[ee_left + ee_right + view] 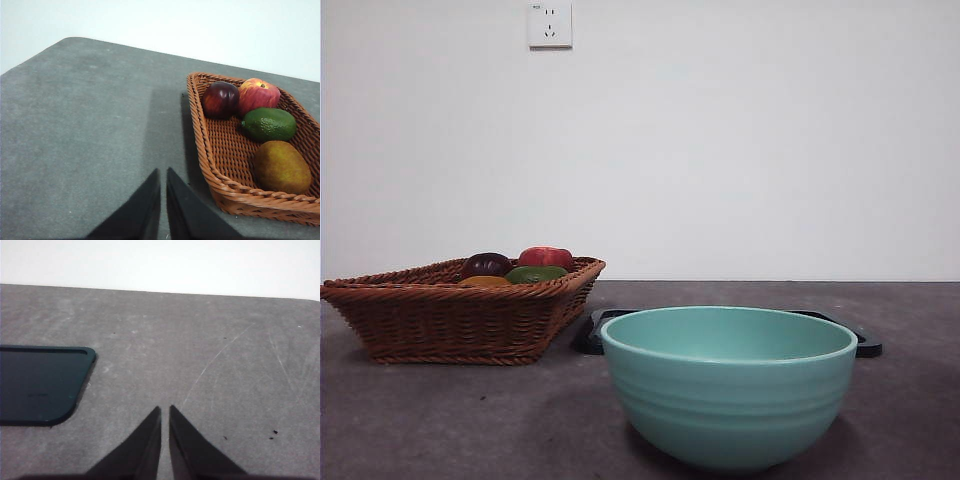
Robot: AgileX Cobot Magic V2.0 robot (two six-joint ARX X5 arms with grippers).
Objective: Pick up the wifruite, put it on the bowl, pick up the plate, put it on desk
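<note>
The wifruite (281,167), oval and orange-brown, lies in the brown wicker basket (227,195); in the front view only its top (485,282) shows above the basket rim (450,292). The mint-green bowl (728,385) stands near and large on the desk (440,420). Behind it lies a flat black plate (592,333), also seen as a dark rounded slab (40,385). My left gripper (163,172) hovers shut over bare desk beside the basket. My right gripper (165,410) is shut above bare desk, apart from the plate. Neither arm shows in the front view.
The basket also holds a red apple (257,95), a dark red fruit (220,99) and a green fruit (270,123). A white wall with a socket (549,25) rises behind the desk. The desk's far edge (160,290) meets the wall.
</note>
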